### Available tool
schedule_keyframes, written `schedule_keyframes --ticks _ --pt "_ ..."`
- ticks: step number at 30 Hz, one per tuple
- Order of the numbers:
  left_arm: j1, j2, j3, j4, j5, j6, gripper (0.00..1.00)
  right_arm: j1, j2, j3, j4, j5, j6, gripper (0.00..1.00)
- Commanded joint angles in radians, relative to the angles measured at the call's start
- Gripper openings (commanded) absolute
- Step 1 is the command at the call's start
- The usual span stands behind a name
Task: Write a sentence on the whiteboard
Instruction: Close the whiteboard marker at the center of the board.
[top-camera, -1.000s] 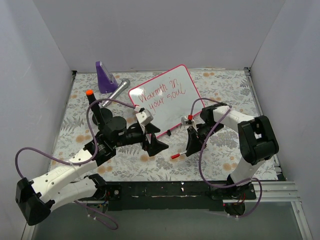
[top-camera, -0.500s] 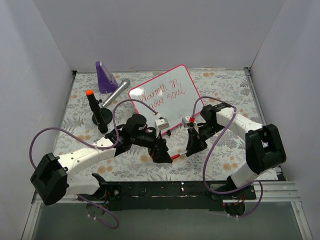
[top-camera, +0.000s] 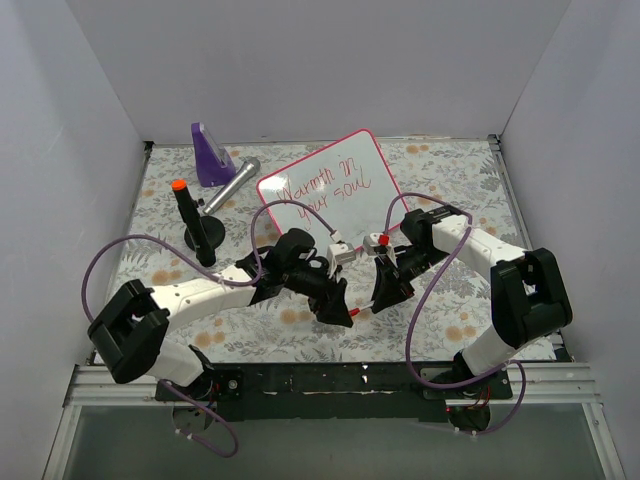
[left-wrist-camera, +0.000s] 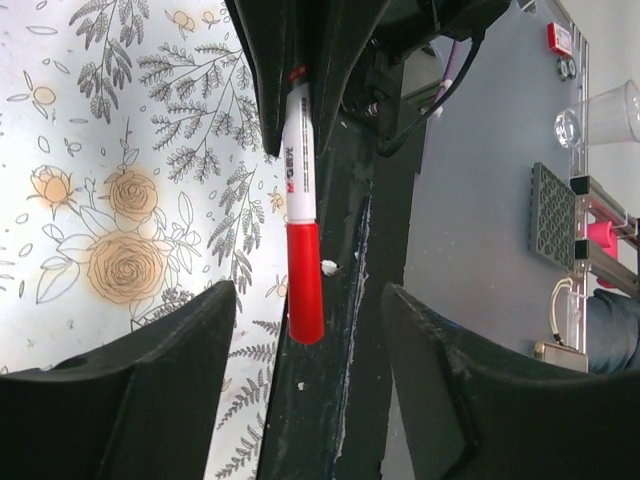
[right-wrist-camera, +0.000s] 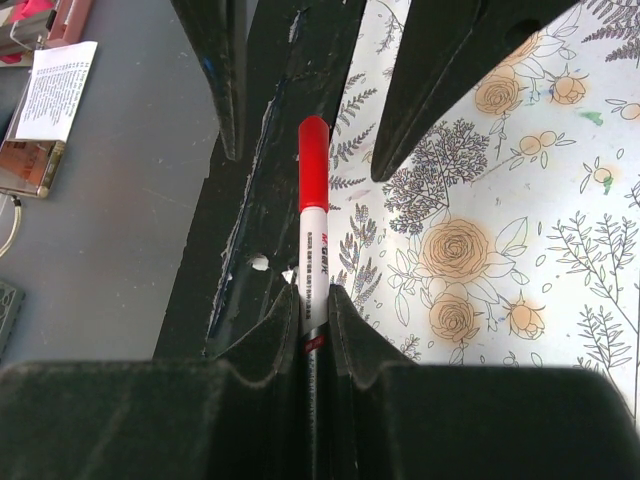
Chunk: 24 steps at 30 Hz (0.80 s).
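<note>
The sentence (top-camera: 322, 192) looks finished on the whiteboard (top-camera: 372, 165), which lies behind both arms. Our right gripper (right-wrist-camera: 316, 298) clamps the marker (right-wrist-camera: 311, 235). Our left gripper (left-wrist-camera: 305, 300) stands half open around its cap (left-wrist-camera: 305, 270) – not touching. Next, we judge, it must pinch the cap squarely.

The whiteboard (top-camera: 372, 165) is lying on the table (top-camera: 470, 180), toward the back middle, with the sentence (top-camera: 322, 192) sitting on its face. A wedge (top-camera: 209, 156) is standing behind and left of it, with a microphone (top-camera: 233, 184) lying between the two. A stand (top-camera: 196, 232) is sitting left of the board. In front of the board, the right gripper (top-camera: 386, 292) is clamping the marker (left-wrist-camera: 300, 190). The left gripper (top-camera: 338, 303) is facing it, its fingers (left-wrist-camera: 150, 370) flanking the marker's cap end without touching.
</note>
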Motion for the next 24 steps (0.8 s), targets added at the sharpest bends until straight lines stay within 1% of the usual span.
schedule_keyframes --ticks 1,2,5,6,7,9,10,15,17,20,24 --pt "-0.006 0.026 0.056 0.022 0.062 0.003 0.56 0.007 -0.017 -0.001 -0.012 -0.026 -0.006 0.01" --pt "-0.007 0.033 0.057 0.025 0.071 0.001 0.48 0.007 -0.017 0.001 -0.012 -0.030 -0.004 0.01" --pt "-0.012 0.059 0.063 0.027 0.111 -0.009 0.34 0.007 -0.014 0.004 -0.018 -0.033 -0.007 0.01" --pt "-0.011 0.068 0.065 0.027 0.117 -0.011 0.24 0.007 -0.014 0.004 -0.018 -0.035 -0.009 0.01" --pt "-0.011 0.070 0.065 0.025 0.120 -0.012 0.17 0.007 -0.011 0.004 -0.020 -0.036 -0.006 0.01" --pt "-0.012 0.072 0.068 0.033 0.100 -0.022 0.00 0.010 -0.008 0.001 -0.022 -0.043 -0.009 0.01" --pt "-0.012 0.069 0.076 0.041 0.085 -0.031 0.00 0.018 -0.003 -0.001 -0.023 -0.046 -0.009 0.01" --pt "-0.012 0.075 0.125 0.205 0.007 -0.107 0.00 0.056 0.023 0.001 -0.031 -0.078 -0.010 0.01" --pt "-0.012 0.093 0.155 0.295 -0.004 -0.140 0.00 0.061 0.038 -0.001 -0.048 -0.096 -0.021 0.01" --pt "-0.018 0.148 0.213 0.351 0.010 -0.175 0.00 0.063 0.045 -0.005 -0.057 -0.113 -0.038 0.01" --pt "-0.033 0.199 0.240 0.419 -0.001 -0.216 0.00 0.061 0.049 -0.012 -0.049 -0.130 -0.036 0.01"
